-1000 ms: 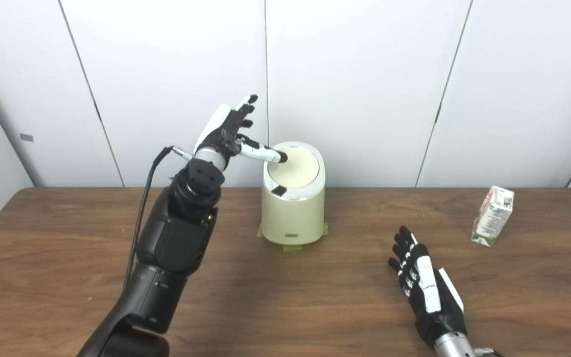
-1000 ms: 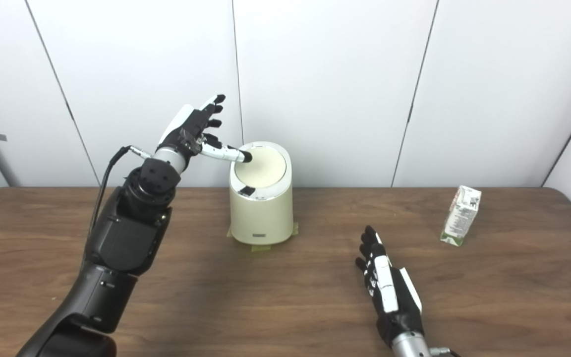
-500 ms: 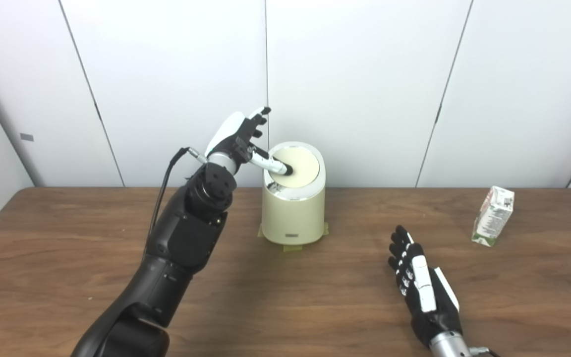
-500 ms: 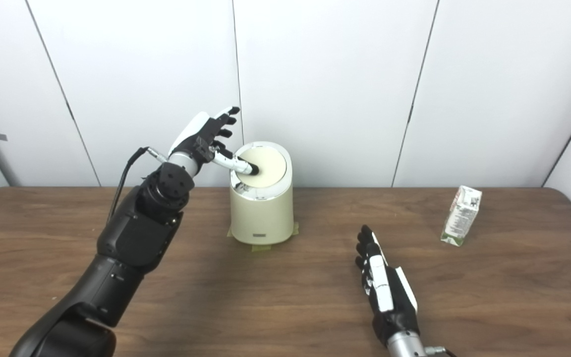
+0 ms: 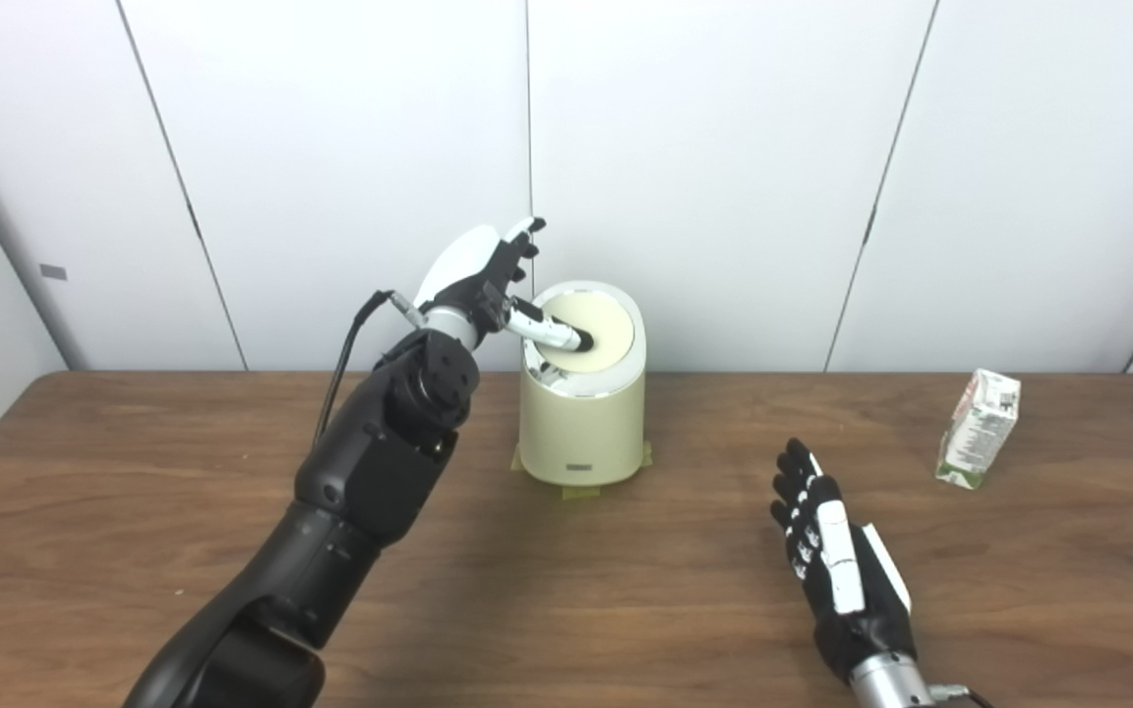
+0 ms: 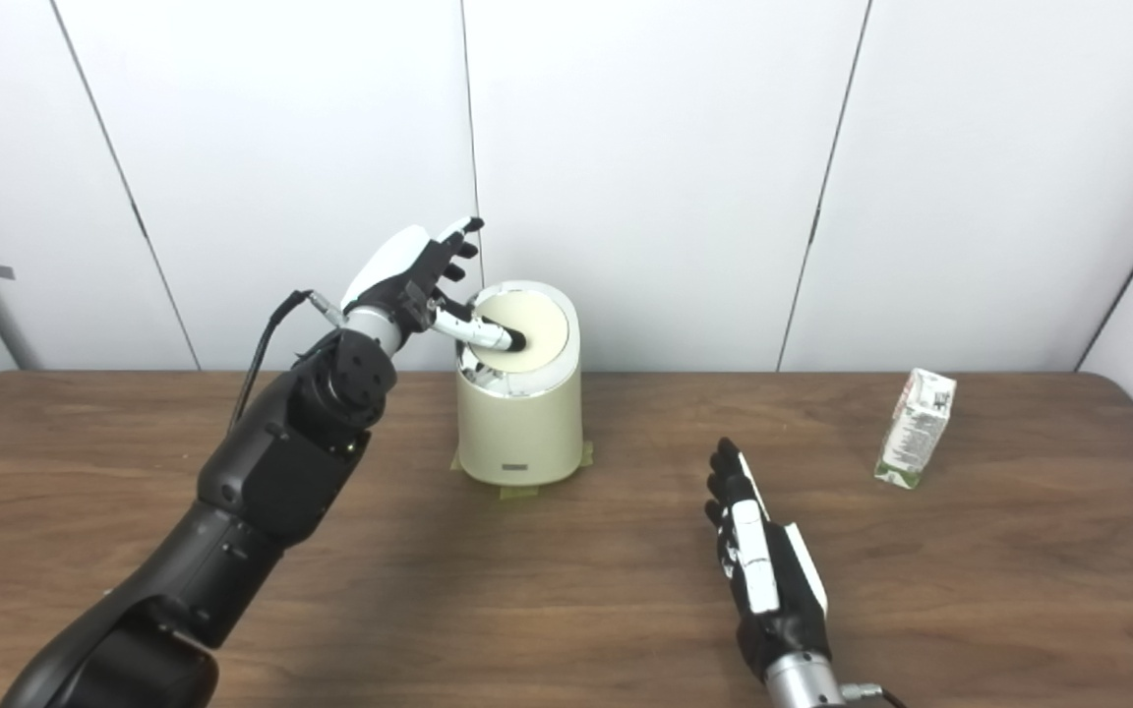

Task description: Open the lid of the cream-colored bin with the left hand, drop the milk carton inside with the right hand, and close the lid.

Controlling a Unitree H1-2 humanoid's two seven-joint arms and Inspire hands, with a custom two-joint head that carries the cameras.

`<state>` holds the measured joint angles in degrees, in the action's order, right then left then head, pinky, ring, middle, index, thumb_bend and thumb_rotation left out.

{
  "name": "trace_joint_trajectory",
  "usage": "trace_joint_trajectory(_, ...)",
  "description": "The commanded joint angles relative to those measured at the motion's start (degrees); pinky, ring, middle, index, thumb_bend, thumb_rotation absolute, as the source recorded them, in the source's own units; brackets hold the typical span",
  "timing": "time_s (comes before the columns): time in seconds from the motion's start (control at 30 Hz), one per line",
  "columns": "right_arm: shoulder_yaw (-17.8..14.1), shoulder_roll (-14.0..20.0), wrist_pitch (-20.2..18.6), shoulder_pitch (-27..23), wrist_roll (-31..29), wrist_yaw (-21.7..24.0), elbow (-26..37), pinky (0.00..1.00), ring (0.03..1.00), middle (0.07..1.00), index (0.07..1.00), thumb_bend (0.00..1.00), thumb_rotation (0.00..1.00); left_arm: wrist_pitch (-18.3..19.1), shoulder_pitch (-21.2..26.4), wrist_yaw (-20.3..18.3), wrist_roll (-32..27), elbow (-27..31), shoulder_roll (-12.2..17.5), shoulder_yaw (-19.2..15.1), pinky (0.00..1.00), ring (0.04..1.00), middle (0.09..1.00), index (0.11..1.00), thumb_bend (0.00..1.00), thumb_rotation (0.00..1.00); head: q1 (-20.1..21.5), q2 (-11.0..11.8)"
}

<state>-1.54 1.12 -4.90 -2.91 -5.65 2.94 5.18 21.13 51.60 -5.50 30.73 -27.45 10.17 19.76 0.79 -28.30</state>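
Two hands in play on the wooden counter (image 5: 134,511), and only one is busy. The left hand (image 5: 483,275) is raised at the upper left rim of the cream-colored bin (image 5: 581,423), thumb poked out onto the round lid (image 5: 594,332) and touching it, while the other fingers (image 5: 519,246) fan upward, spread and holding nothing. That lid looks shut, lying level, with a dark reflection of the hand showing in the shiny ring. The bin itself is a squat rounded cylinder with a small label low on the front, sitting mid-counter near the back wall on bits of yellowish tape (image 5: 581,488). The right hand (image 6: 758,560) lies low over the counter toward the front right, palm facing left, fingers straight and a little apart, empty. The milk carton (image 6: 916,428) stands far off to the right, well apart from both hands and the bin, leaning a bit, white with green at the bottom edge and small print on the side.
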Motion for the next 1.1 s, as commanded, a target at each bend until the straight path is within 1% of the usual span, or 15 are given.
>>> trace_joint_trajectory(0.0,-0.2,-0.3,0.6,-1.9,-1.2,0.4,1.8,1.00,1.000,1.000,1.000,0.64,1.00,-0.8,3.6,-0.8,2.2,2.1,1.1,1.3,0.75,0.889,0.933,0.992,0.92,0.00,0.1,0.0)
trace_joint_trajectory(0.1,-0.1,-0.2,0.7,-1.9,-1.9,0.7,1.7,1.00,1.000,1.000,1.000,0.64,1.00,-0.9,3.4,-1.9,4.5,2.8,2.2,3.6,0.76,0.910,0.957,0.988,0.92,0.00,0.1,0.0)
trace_joint_trajectory(0.17,0.0,-0.3,0.5,-1.8,-1.8,0.5,1.9,1.00,1.000,1.000,1.000,0.64,1.00,-1.0,3.1,-2.5,5.3,3.1,2.7,4.5,0.77,0.911,0.965,0.984,0.91,0.00,0.1,0.0)
trace_joint_trajectory(0.3,0.3,-0.4,0.0,-1.7,-1.5,0.2,2.7,1.00,1.000,1.000,1.000,0.65,1.00,-1.6,2.5,-2.7,7.1,3.0,3.6,6.1,0.73,0.868,0.943,0.966,0.92,0.00,0.3,-0.3)
trace_joint_trajectory(0.5,0.1,-0.4,-0.4,-1.8,-2.1,0.3,2.9,1.00,1.000,1.000,1.000,0.64,1.00,-1.8,2.7,-3.9,9.1,3.3,4.4,7.5,0.75,0.871,0.934,0.968,0.93,0.00,0.4,-0.5)
trace_joint_trajectory(0.67,0.3,-0.2,0.2,-1.8,-1.6,0.4,2.4,1.00,1.000,1.000,1.000,0.64,1.00,-1.8,3.2,-5.1,11.1,2.9,4.7,8.5,0.74,0.871,0.933,0.975,0.95,0.00,0.4,-0.3)
trace_joint_trajectory(0.8,0.1,-0.2,0.3,-2.0,-2.1,0.6,2.0,1.00,1.000,1.000,1.000,0.64,1.00,-2.4,3.5,-5.1,12.1,1.7,4.7,9.1,0.75,0.870,0.928,0.975,0.95,0.00,0.4,-0.4)
trace_joint_trajectory(0.9,0.2,-0.1,0.4,-2.1,-2.0,0.6,1.9,1.00,1.000,1.000,1.000,0.63,1.00,-2.2,3.4,-4.9,11.0,1.3,4.2,7.9,0.75,0.874,0.930,0.972,0.94,0.00,0.5,-0.4)
trace_joint_trajectory(1.0,0.1,-0.1,0.3,-2.3,-2.1,0.5,1.8,1.00,1.000,1.000,1.000,0.64,1.00,-1.7,3.0,-4.6,6.4,2.8,2.9,3.5,0.73,0.872,0.930,0.965,0.89,0.00,0.4,-0.4)
trace_joint_trajectory(1.07,-0.1,-0.1,0.3,-2.5,-1.9,0.3,1.6,1.00,1.000,1.000,1.000,0.64,1.00,-0.9,2.7,-4.3,2.4,4.5,1.6,-0.7,0.72,0.862,0.919,0.961,0.85,0.00,0.4,-0.4)
